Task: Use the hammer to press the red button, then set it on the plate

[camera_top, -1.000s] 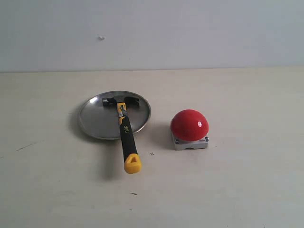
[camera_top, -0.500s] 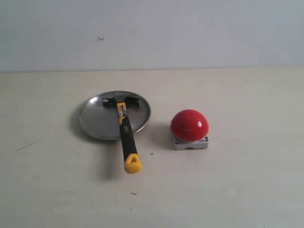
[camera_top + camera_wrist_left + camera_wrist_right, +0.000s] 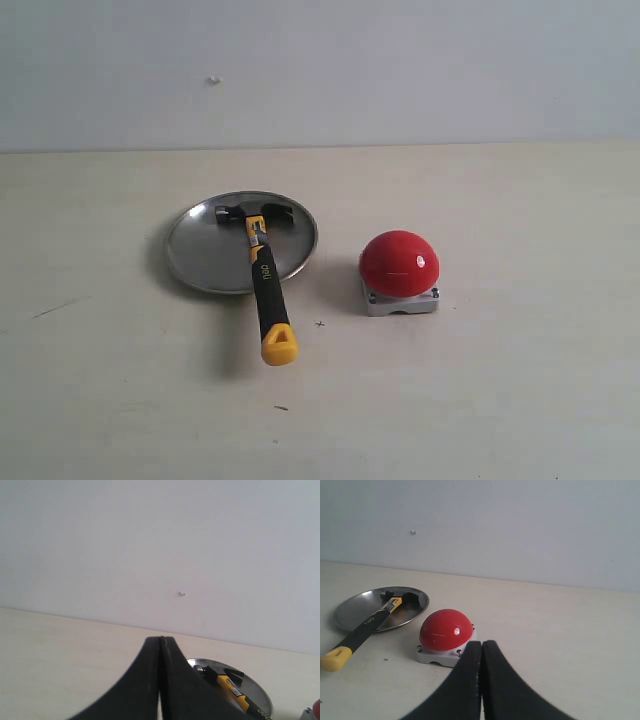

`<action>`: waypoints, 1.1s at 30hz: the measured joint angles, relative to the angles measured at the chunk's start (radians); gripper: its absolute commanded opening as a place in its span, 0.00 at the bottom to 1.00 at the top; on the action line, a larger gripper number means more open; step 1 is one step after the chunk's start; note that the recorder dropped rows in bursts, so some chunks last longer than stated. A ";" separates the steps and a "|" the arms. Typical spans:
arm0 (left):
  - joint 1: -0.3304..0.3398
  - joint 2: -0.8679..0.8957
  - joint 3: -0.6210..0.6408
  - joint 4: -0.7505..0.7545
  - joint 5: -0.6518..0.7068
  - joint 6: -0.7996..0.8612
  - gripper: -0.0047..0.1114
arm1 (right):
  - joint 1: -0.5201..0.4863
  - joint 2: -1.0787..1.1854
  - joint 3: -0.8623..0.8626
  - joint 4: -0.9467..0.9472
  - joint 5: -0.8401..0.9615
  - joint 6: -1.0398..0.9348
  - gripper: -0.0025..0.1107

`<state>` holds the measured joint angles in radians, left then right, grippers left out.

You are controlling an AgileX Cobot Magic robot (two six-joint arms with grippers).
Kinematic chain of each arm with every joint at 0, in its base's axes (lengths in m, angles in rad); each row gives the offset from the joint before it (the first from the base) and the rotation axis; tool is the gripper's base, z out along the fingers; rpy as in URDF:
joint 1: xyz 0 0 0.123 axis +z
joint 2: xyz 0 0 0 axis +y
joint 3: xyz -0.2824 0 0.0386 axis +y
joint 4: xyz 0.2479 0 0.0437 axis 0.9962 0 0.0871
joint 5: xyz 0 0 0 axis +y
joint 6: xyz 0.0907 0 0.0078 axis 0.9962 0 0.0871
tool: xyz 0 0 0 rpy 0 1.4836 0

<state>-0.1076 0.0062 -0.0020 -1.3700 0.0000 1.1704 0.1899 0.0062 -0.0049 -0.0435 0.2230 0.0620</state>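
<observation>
Well, everything at rest, nothing gripped.
The dark-headed, black-and-yellow claw hammer (image 3: 262, 272) lies left of the worktop's (image 3: 520, 380) middle, its head in the round silver metal plate (image 3: 195, 255) and its handle overhanging toward the near edge. The glossy red dome button (image 3: 399, 262) stands just right of the middle. The left gripper (image 3: 160, 642) and right gripper (image 3: 482, 646) are pinched closed, empty. Best to leave the hammer on the plate and stay at rest. One hammer, one plate, one button, two grippers.

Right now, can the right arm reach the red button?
Probably yes. The red button sits close ahead of the shut right tool, nothing stands between them, and the hammer lies aside, its head on the plate.
</observation>
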 measured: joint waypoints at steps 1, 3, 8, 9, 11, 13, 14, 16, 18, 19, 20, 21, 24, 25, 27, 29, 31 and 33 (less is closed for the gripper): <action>0.000 0.000 0.000 0.000 0.000 0.000 0.04 | 0.000 0.000 0.000 0.000 0.000 0.000 0.02; 0.000 0.000 0.000 0.000 0.000 0.000 0.04 | 0.000 0.000 0.000 0.000 0.000 0.000 0.02; 0.000 0.000 0.000 0.000 0.000 0.000 0.04 | 0.000 0.000 0.000 0.002 0.000 0.000 0.02; 0.000 0.000 0.000 0.000 0.000 0.000 0.04 | 0.000 0.000 0.000 0.002 0.000 0.000 0.02; 0.000 0.000 0.000 0.000 0.000 0.000 0.04 | 0.000 0.000 0.000 0.002 0.000 0.000 0.02; 0.000 0.000 0.000 0.000 0.000 0.000 0.04 | 0.000 0.000 0.000 0.002 0.000 0.000 0.02; 0.000 0.000 0.000 0.000 0.000 0.000 0.04 | 0.000 0.000 0.000 0.002 0.000 0.000 0.02; 0.000 0.000 0.000 0.000 0.000 0.000 0.04 | 0.000 0.000 0.000 0.002 0.000 0.000 0.02; 0.000 0.000 0.000 0.000 0.000 0.000 0.04 | 0.000 0.000 0.000 0.002 0.000 0.000 0.02; 0.005 0.000 0.000 0.000 0.000 0.000 0.04 | 0.000 0.000 0.000 0.002 0.000 0.000 0.02; 0.012 0.000 0.000 0.000 0.000 0.000 0.04 | 0.000 0.000 0.000 0.002 0.000 0.000 0.02; 0.019 0.000 0.000 0.000 0.000 0.000 0.04 | 0.000 0.000 0.000 0.002 0.000 0.000 0.02; 0.044 0.000 0.000 0.000 0.000 0.000 0.04 | 0.000 0.000 0.000 0.002 -0.001 0.000 0.02; 0.046 0.000 0.000 0.000 0.000 0.000 0.04 | 0.000 0.000 0.000 0.002 -0.001 0.000 0.02; 0.045 0.000 0.000 0.000 0.000 0.000 0.04 | 0.000 0.000 0.000 0.002 -0.001 0.000 0.02; 0.045 0.000 0.000 0.000 0.000 0.000 0.04 | 0.000 0.000 0.000 0.002 -0.001 0.000 0.02; 0.045 0.000 0.000 0.000 0.000 0.000 0.04 | 0.000 0.000 0.000 0.004 -0.001 0.000 0.02; 0.045 0.000 0.000 0.000 0.000 0.000 0.04 | 0.000 0.000 0.000 0.004 -0.001 0.000 0.02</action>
<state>-0.0624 0.0062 -0.0020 -1.3700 0.0000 1.1704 0.1899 0.0062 -0.0049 -0.0396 0.2222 0.0620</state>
